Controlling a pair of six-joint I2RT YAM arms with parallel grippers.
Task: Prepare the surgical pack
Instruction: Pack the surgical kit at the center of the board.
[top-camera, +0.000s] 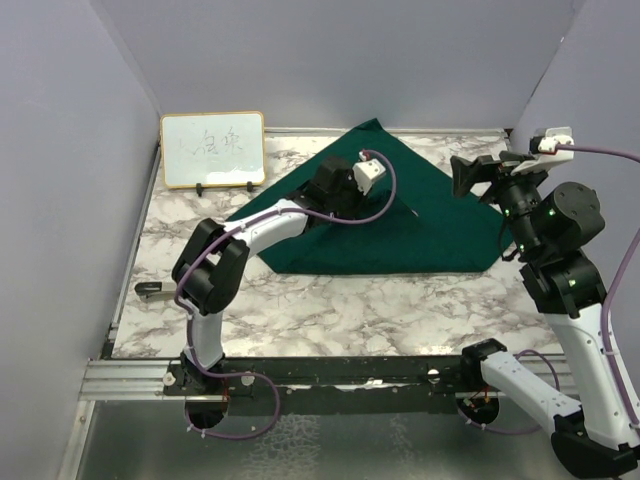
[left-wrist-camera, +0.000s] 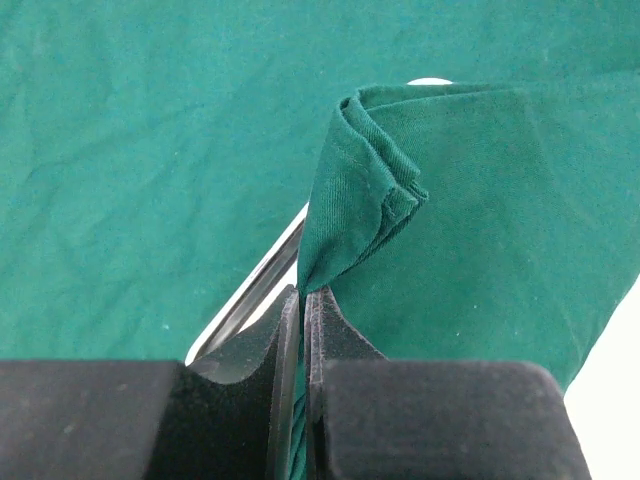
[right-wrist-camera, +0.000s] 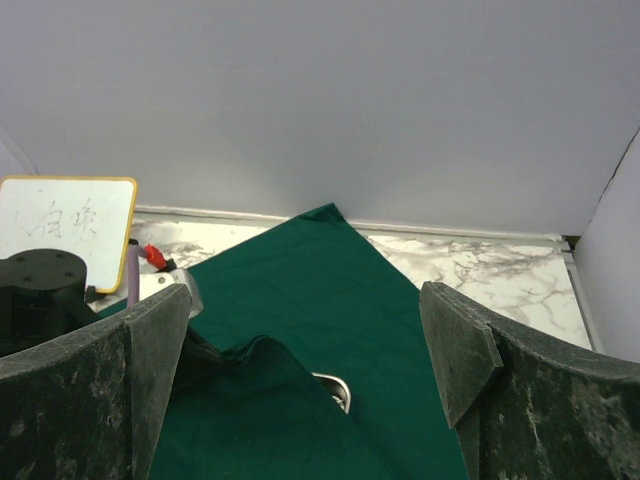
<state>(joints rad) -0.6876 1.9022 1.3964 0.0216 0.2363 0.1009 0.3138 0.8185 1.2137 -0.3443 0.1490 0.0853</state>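
Pinching a bunched fold of the dark green drape (top-camera: 430, 215), the left gripper (left-wrist-camera: 302, 300) has its jaws pressed nearly together on the cloth, and the pleated ridge rises straight out of them and away from the wrist. The drape lies on the far half of the marble table (top-camera: 350, 310), set diamond-wise: one corner points at the back wall, and its broadest stretch runs left to right along a straight near edge. Its near part is turned up and over toward the middle where the left arm holds it. A sliver of the steel tray (left-wrist-camera: 250, 295) shows from under the lifted fold. The right gripper (right-wrist-camera: 305, 300) hangs above the drape's right side with its fingers spread wide, holding nothing. A wood-framed whiteboard (top-camera: 212, 148) stands at the table's far left, just beside the cloth.
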